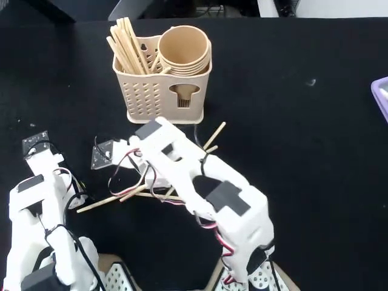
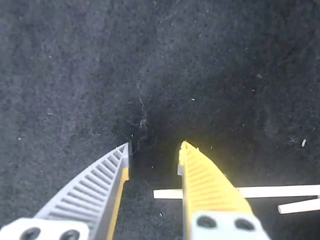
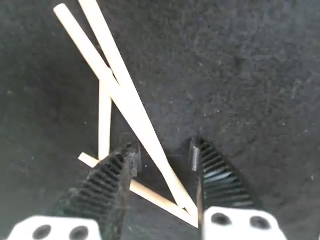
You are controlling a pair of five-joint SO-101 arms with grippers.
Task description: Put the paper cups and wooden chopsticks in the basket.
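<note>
The black counter (image 1: pixel 315 182) carries the basket (image 1: pixel 160 91) at the upper centre of the high view. It already holds the stacked paper cups (image 1: pixel 183 48) in its right-hand compartment and a sheaf of upright chopsticks (image 1: pixel 127 42) in the left one. The job in hand therefore looks to be the loose chopsticks (image 1: pixel 103 203), which lie in a crossed heap at the middle of the frame, apart from the basket and partly under the centre arm. That arm carries the right gripper (image 3: pixel 164 150), whose fingers stand open and empty low over the heap; one long stick runs through the gap between them while others cross beneath it. To do this well I would close on that long stick alone, away from the overlap, since pinching at a crossing would likely drag a second stick up askew or flick it away. A hold near the stick's middle should keep it from drooping, and it needs tipping upright before it goes down beside the sheaf. The left gripper (image 2: pixel 154 150), at the lower left of the high view, is also open and holds nothing, with a stick's end just beside its yellow finger. It is best kept off the heap for now.
</note>
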